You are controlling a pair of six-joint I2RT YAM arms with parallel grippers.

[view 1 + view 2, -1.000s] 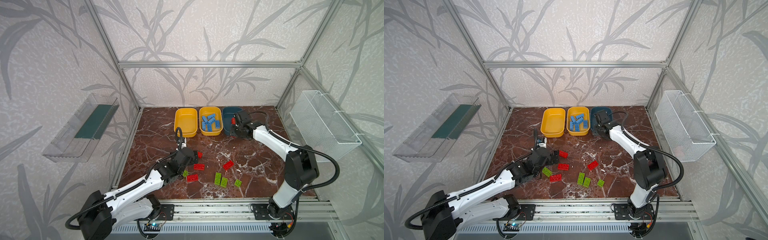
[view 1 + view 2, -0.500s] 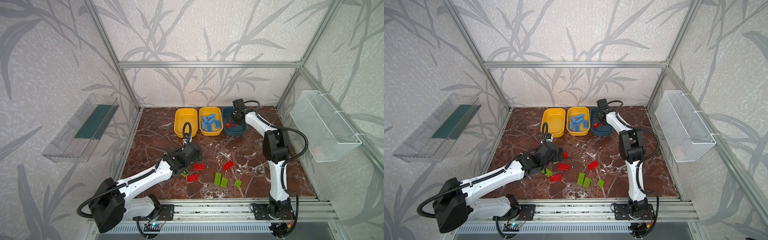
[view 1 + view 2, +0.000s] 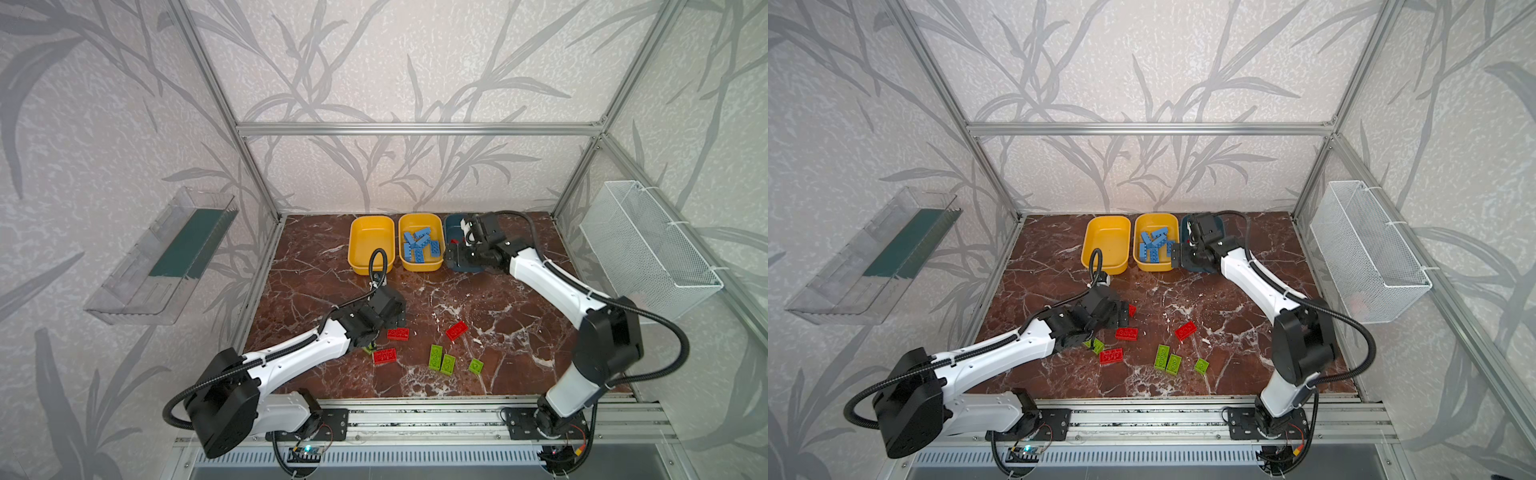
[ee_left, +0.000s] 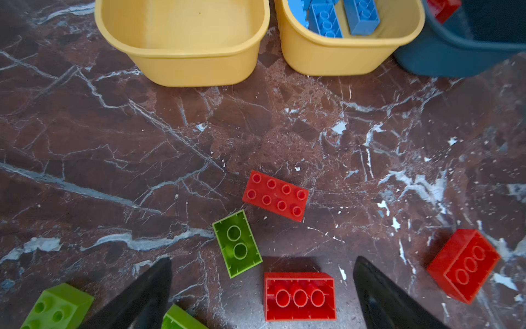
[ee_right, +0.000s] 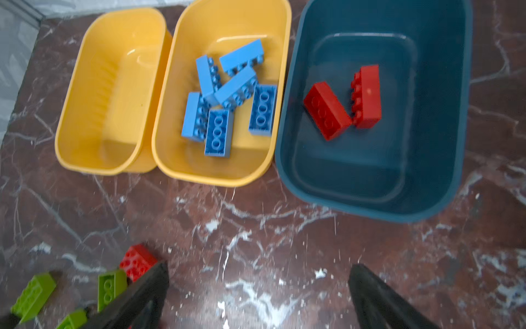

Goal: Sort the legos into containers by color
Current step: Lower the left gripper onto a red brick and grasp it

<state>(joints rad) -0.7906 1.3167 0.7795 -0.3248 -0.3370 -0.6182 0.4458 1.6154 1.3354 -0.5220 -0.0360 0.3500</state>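
Three containers stand in a row at the back: an empty yellow tub [image 3: 371,245], a yellow tub [image 5: 170,159] holding several blue legos [image 5: 219,132], and a dark blue tub [image 5: 370,205] holding two red legos [image 5: 327,111]. My right gripper [image 5: 259,270] is open and empty, hovering over the floor at the dark blue tub's near edge [image 3: 457,255]. My left gripper [image 4: 263,265] is open low over the loose legos [image 3: 400,319]. An upside-down red lego [image 4: 299,296] lies between its fingers, untouched. A green lego [image 4: 236,243] and a studs-up red lego [image 4: 275,195] lie just beyond it.
More loose legos lie on the marble floor: red ones [image 3: 456,330] [image 3: 384,355] and three green ones [image 3: 435,356] near the front. A clear wall tray [image 3: 166,257] hangs on the left, a white mesh basket [image 3: 648,245] on the right.
My right gripper has gone from shut to open and pulled back to the dark blue tub's near edge; a red lego now lies loose inside. My left gripper shifted slightly right.
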